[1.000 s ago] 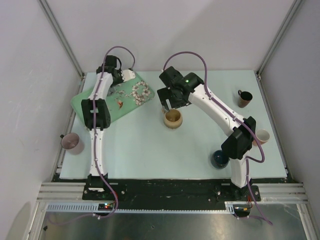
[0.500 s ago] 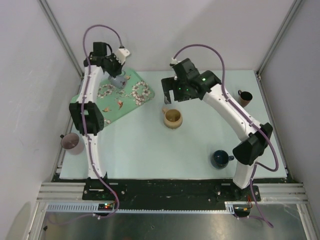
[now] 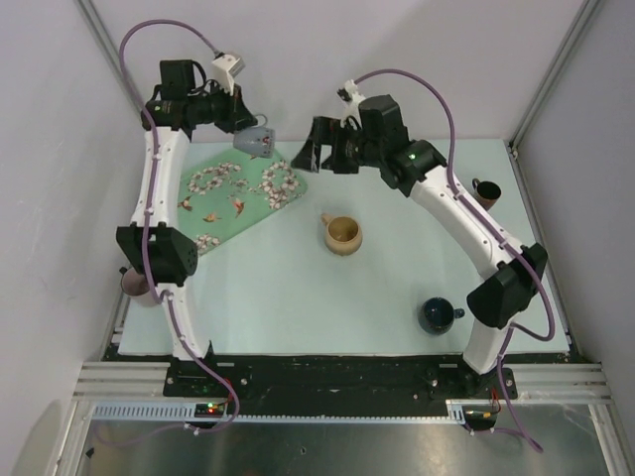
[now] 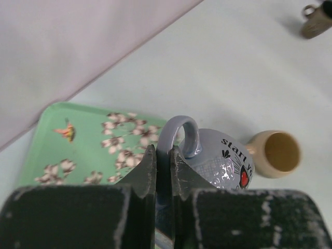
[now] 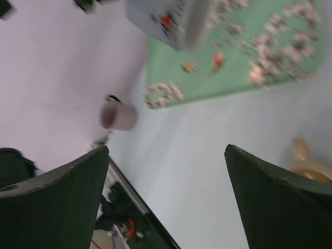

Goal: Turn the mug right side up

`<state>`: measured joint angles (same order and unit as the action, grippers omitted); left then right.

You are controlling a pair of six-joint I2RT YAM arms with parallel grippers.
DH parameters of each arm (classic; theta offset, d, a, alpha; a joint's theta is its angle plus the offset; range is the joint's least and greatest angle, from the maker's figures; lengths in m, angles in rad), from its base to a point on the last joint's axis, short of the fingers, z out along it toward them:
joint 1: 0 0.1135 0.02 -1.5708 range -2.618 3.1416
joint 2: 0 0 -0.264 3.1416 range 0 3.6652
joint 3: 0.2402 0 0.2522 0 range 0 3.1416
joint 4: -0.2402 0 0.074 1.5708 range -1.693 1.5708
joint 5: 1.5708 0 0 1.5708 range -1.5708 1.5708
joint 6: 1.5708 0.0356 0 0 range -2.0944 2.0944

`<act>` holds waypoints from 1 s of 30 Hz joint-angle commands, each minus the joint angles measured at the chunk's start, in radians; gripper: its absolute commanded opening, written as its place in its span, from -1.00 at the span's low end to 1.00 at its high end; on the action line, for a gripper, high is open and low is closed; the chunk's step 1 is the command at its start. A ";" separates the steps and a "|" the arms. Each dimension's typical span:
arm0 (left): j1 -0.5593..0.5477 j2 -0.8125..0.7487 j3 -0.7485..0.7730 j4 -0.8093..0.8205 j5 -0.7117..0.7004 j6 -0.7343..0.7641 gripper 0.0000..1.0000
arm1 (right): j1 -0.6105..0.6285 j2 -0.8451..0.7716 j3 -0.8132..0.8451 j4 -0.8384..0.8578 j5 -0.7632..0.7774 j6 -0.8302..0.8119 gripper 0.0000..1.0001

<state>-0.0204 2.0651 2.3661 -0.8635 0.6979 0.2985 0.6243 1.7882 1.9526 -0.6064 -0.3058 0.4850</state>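
The task mug is blue-grey with black lettering and a red heart. My left gripper is shut on its handle and holds it in the air over the far edge of the green flowered tray. In the left wrist view my fingers pinch the handle loop, with the mug body to the right of them. Its tilt is hard to read. My right gripper is open and empty, raised near the back centre. Its view shows the held mug blurred at the top.
A tan mug stands upright mid-table. A dark blue mug sits near the right arm's base, and a brown mug at the far right. A pink mug sits at the left edge, behind the left arm.
My left arm has lifted the blue-grey mug off the tray and raised it toward the back. My right gripper has risen away from the tan mug and swung left.
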 commanded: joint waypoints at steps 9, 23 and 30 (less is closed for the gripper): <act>-0.040 -0.193 -0.018 0.025 0.176 -0.230 -1.00 | -0.018 0.147 0.067 0.432 -0.205 0.316 0.75; -0.071 -0.235 -0.091 0.024 0.193 -0.209 -1.00 | -0.002 0.158 0.069 0.532 -0.231 0.289 0.11; -0.086 -0.246 -0.107 0.024 0.226 -0.226 -1.00 | -0.008 0.208 0.080 0.619 -0.282 0.342 -0.78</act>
<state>-0.0921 1.8988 2.2604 -0.8673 0.8654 0.1059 0.6163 1.9697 1.9900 -0.0868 -0.5514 0.8089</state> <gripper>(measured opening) 0.099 0.299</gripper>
